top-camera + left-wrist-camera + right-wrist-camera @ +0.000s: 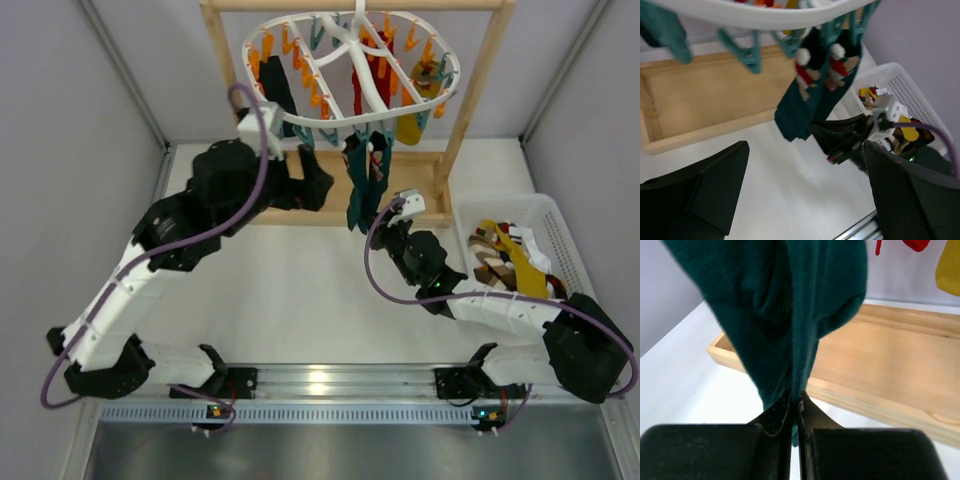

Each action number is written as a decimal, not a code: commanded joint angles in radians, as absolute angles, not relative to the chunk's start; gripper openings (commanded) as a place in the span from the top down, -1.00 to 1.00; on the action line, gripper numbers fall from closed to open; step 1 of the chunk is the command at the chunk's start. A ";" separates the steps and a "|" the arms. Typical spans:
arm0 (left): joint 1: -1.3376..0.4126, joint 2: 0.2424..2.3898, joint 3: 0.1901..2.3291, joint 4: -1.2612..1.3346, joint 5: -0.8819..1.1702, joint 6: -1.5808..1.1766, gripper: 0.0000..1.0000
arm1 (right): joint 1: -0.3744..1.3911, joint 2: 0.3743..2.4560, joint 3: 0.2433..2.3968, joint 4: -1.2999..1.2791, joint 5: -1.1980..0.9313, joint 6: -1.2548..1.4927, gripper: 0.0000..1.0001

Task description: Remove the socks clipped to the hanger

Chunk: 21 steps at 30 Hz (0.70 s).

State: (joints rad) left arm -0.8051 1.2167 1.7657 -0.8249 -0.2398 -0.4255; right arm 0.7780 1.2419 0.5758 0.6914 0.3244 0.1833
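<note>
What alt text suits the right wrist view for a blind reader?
The black right gripper is shut on the bottom of a hanging dark teal fabric sock; behind it lies a pale wooden frame on a white table.

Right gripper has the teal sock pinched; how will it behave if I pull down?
Probably floppy: the teal sock hangs limp and creased above the right gripper. Likely stretches before its teal clip lets go, tilting the hanger.

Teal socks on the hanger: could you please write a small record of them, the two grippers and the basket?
teal socks: clipped at the near edge of the hanger
right gripper: shut on the teal socks' lower end
left gripper: open, holding nothing
yellow sock: clipped on the hanger
basket: white, holds loose socks
</note>
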 commanded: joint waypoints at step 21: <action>-0.993 1.865 2.500 -0.782 -0.560 -0.189 -0.89 | 1.069 1.126 0.606 0.618 0.660 0.288 1.00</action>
